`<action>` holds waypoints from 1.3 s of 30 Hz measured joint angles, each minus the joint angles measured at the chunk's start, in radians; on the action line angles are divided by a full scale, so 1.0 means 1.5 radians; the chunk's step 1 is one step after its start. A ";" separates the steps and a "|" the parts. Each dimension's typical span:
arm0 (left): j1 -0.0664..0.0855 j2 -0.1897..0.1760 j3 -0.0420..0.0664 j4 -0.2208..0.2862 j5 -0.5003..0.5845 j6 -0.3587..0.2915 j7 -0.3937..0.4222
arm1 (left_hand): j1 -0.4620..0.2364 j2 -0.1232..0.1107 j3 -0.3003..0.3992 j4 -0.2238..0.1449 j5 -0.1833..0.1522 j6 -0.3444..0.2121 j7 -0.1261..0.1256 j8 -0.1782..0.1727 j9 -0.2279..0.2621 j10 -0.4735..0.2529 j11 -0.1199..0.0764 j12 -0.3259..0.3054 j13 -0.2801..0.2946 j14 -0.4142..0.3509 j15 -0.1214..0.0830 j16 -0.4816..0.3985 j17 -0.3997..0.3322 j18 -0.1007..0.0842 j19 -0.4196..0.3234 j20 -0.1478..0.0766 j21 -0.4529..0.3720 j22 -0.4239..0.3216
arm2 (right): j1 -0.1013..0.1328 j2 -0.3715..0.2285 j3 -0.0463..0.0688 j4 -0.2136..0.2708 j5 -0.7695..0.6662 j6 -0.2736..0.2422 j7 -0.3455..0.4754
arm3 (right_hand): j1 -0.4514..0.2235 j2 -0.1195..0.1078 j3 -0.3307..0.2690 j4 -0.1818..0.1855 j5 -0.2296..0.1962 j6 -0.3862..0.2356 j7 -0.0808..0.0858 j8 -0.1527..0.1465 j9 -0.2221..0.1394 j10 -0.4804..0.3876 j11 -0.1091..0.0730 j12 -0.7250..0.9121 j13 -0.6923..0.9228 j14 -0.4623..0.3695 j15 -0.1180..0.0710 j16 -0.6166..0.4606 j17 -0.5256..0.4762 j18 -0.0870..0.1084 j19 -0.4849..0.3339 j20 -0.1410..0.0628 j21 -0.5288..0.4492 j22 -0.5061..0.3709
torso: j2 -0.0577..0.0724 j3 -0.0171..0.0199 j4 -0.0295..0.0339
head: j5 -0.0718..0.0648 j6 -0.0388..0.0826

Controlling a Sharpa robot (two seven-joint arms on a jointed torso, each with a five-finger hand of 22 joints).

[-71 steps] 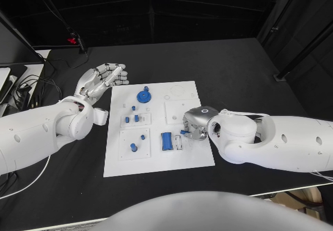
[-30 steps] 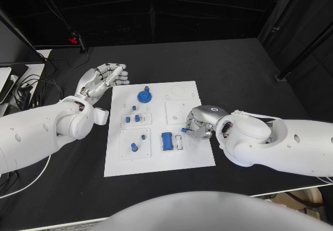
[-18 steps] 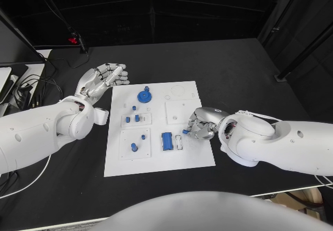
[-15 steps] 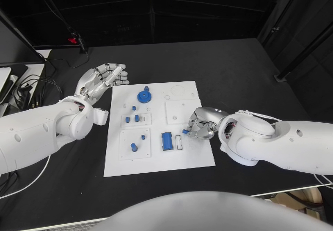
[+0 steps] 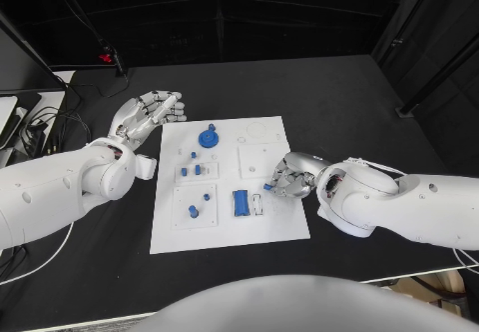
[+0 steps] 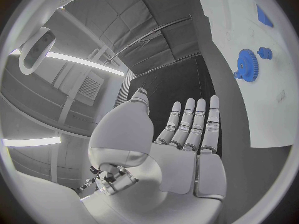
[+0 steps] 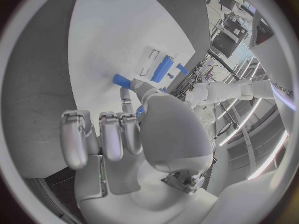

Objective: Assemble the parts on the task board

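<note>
The right hand (image 5: pixel 291 179) pinched a small blue peg (image 5: pixel 268 187) at its fingertips (image 7: pixel 127 102), its other fingers curled in, probably to carry the peg to a socket. It hovered over the task board (image 5: pixel 261 232) near that plate's right edge, beside a blue block (image 5: pixel 239 203) lying flat. The peg looked smooth, hard and cylindrical; the board was matt white. The left hand (image 5: pixel 147 114) held nothing, fingers straight and close together, off the board's far left corner near a toothed blue gear (image 5: pixel 208 138).

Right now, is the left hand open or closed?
Open. The left hand holds nothing; its fingers are stretched out straight, beside the far left corner of the white board.
</note>
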 measured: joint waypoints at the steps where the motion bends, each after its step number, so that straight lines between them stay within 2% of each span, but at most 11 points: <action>1: 0.000 0.000 0.000 0.000 0.000 0.000 0.000 | 0.000 0.000 0.000 0.000 0.000 0.000 0.000 0.000 0.000 0.000 0.000 0.000 0.000 0.000 0.000 0.000 0.000 0.000 0.000 0.000 0.000 0.000 | 0.000 -0.001 0.000 0.001 0.005 -0.001 0.002 | 0.000 0.000 0.000 0.000 0.000 0.000 0.000 -0.001 0.000 0.000 0.000 0.000 0.000 0.000 0.000 0.000 0.000 0.000 0.000 0.000 0.000 0.000 | 0.000 0.0000 0.0001 | 0.000 0.000; 18: 0.000 0.003 0.000 -0.002 0.000 0.000 -0.001 | 0.000 0.000 0.000 0.000 0.000 0.000 0.000 0.000 0.000 0.000 0.000 0.000 0.000 0.000 0.000 0.000 0.000 0.000 0.000 0.000 0.000 0.000 | 0.004 -0.014 0.001 0.011 0.169 -0.008 0.039 | -0.003 -0.003 -0.004 -0.004 0.009 0.005 0.001 -0.005 0.000 0.000 0.000 0.000 0.000 0.000 0.000 0.000 0.000 0.000 0.000 0.000 0.000 0.000 | 0.000 -0.0004 0.0001 | -0.001 0.000; 39: 0.000 0.005 0.000 -0.004 0.000 0.000 -0.001 | 0.000 0.000 -0.002 -0.002 0.000 -0.005 0.000 0.000 0.000 0.000 0.000 0.000 0.000 0.000 0.000 0.000 -0.002 0.000 0.000 0.000 0.000 0.000 | 0.004 0.016 0.001 -0.014 0.317 -0.012 0.052 | -0.001 -0.001 -0.004 -0.003 0.016 0.008 0.002 -0.015 -0.002 0.000 0.000 0.000 0.000 0.000 0.000 0.000 0.000 0.000 0.000 0.000 0.000 0.000 | 0.000 -0.0003 0.0002 | -0.001 0.000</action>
